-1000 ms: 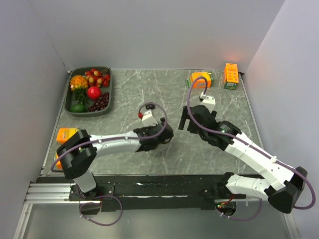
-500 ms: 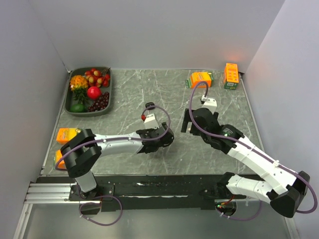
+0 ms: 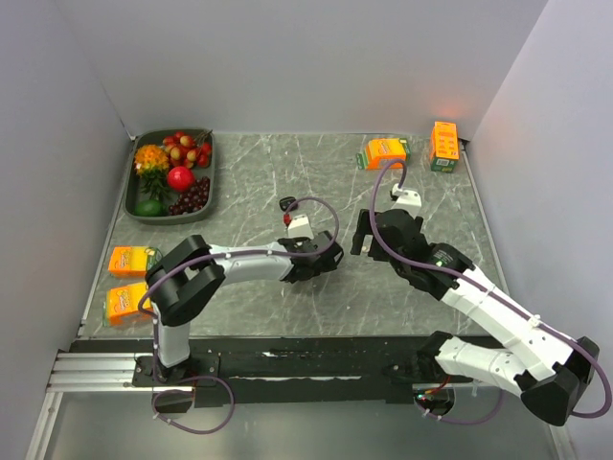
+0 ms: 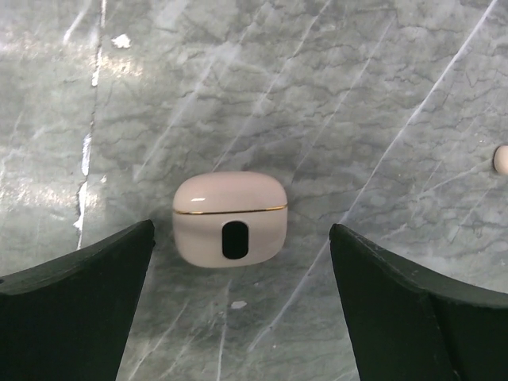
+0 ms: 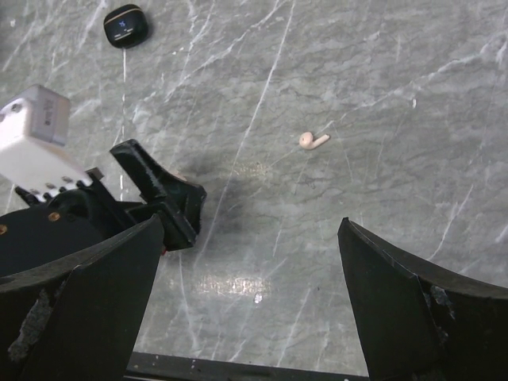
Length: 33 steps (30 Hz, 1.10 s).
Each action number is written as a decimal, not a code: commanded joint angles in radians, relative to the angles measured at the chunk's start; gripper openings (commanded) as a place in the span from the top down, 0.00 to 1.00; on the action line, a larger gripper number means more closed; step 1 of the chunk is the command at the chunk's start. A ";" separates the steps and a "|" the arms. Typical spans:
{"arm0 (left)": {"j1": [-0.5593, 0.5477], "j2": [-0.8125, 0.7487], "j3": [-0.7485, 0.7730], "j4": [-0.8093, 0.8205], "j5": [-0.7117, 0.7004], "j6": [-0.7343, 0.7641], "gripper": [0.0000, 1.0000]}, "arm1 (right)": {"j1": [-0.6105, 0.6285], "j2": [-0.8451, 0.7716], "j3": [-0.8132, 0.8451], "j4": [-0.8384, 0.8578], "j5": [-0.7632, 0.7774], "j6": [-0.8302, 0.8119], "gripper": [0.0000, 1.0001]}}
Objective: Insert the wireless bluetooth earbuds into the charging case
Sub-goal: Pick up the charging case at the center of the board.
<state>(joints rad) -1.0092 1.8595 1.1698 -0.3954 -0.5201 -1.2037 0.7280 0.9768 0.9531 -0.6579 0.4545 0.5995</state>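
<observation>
We judge the task barely begun. The pale case (image 4: pixel 230 218) sits on the surface (image 4: pixel 357 79) with its lid seam shut, so it has to be opened before anything can go in. One white earbud (image 5: pixel 313 140) lies loose on the bare marble, well apart from both cases. A black case (image 5: pixel 125 25) rests farther off, and we cannot tell whether it is open. We see no other earbuds in any view, so whether some are already stowed is unknown to us.

The left end effector (image 4: pixel 241 238) hangs over the pale case with its fingers spread wide to either side of it, touching nothing that we can make out. The right end effector (image 5: pixel 250 222) is also fully spread and empty, with the loose earbud lying beyond its fingertips.
</observation>
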 commanded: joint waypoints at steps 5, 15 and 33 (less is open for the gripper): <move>0.011 0.081 0.071 -0.126 0.022 0.013 0.06 | -0.019 -0.026 -0.022 0.046 -0.010 -0.020 0.01; 0.020 0.170 0.113 -0.244 0.048 0.003 0.13 | -0.039 -0.039 -0.037 0.058 -0.037 -0.010 0.01; 0.008 0.153 0.022 -0.280 0.040 0.027 0.18 | -0.061 -0.036 -0.068 0.095 -0.065 -0.010 0.01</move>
<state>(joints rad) -0.9993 1.9430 1.2686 -0.5671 -0.5743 -1.1728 0.6750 0.9440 0.8894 -0.6086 0.3939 0.5930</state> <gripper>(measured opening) 0.810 0.994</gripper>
